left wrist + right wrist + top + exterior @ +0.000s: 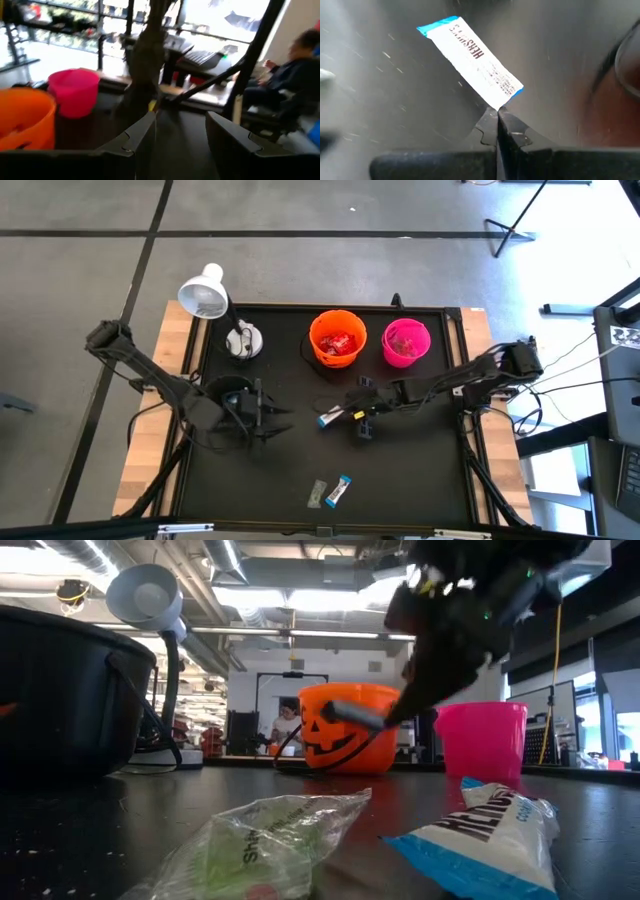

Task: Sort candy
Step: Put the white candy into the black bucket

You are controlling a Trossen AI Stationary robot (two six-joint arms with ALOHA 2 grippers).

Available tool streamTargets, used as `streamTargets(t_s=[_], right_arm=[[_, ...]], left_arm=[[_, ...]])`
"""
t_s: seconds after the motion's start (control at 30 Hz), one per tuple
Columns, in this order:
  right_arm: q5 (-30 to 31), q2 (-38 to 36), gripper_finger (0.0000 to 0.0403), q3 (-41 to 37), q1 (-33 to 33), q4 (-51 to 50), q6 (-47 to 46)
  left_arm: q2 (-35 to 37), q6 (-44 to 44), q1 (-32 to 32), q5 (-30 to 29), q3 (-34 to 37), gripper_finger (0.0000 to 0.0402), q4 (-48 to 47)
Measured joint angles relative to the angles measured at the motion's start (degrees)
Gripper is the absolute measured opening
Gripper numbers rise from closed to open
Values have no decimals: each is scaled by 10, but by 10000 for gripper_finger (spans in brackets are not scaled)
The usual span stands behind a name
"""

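Note:
A blue-and-white candy [470,62] hangs from my right gripper [497,114], which is shut on it over the middle of the table [343,416], in front of the orange bucket [337,338]. The low view shows this candy [352,714] lifted clear of the table. Two more candies lie flat near the table's near edge: a silvery-green one [316,493] [270,835] and a blue-and-white one [341,491] [490,835]. Red candies lie inside the orange bucket, and the pink bucket [405,343] stands to its right. My left gripper [275,416] [181,131] waits open, left of centre. My right gripper pinches the blue-and-white candy by the crimped end of its wrapper [501,102], held only at the fingertips [492,122]. The fingers slant down from the table's right side. The candy sticks out beyond them toward the left, lifted clear of the table.
A black bucket [232,392] sits under my left arm. A white desk lamp [205,292] stands at the far left corner with its base [243,340] on the mat. People sit in the room beyond the table [295,70]. Bare black mat lies between the grippers and the near candies.

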State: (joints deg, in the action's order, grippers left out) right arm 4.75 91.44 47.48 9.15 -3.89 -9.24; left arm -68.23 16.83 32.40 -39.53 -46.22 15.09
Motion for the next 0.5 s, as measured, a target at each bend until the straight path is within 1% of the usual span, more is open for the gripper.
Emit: streamTargets(t_s=[0.1, 0.17, 0.33, 0.5], right_arm=[[-4, -29, 1, 0, 6, 11, -10], [-13, -44, 1, 1, 7, 14, -13], [-62, -79, 1, 1, 5, 33, -32], [-93, -96, 1, 1, 6, 49, -44]], left_arm=[[-20, 5, 0, -13, 0, 162, -28], [-36, -19, 0, -18, 0, 162, -30], [-94, -130, 11, -48, -13, 162, -27], [-164, -252, 22, -88, -65, 162, -27]])
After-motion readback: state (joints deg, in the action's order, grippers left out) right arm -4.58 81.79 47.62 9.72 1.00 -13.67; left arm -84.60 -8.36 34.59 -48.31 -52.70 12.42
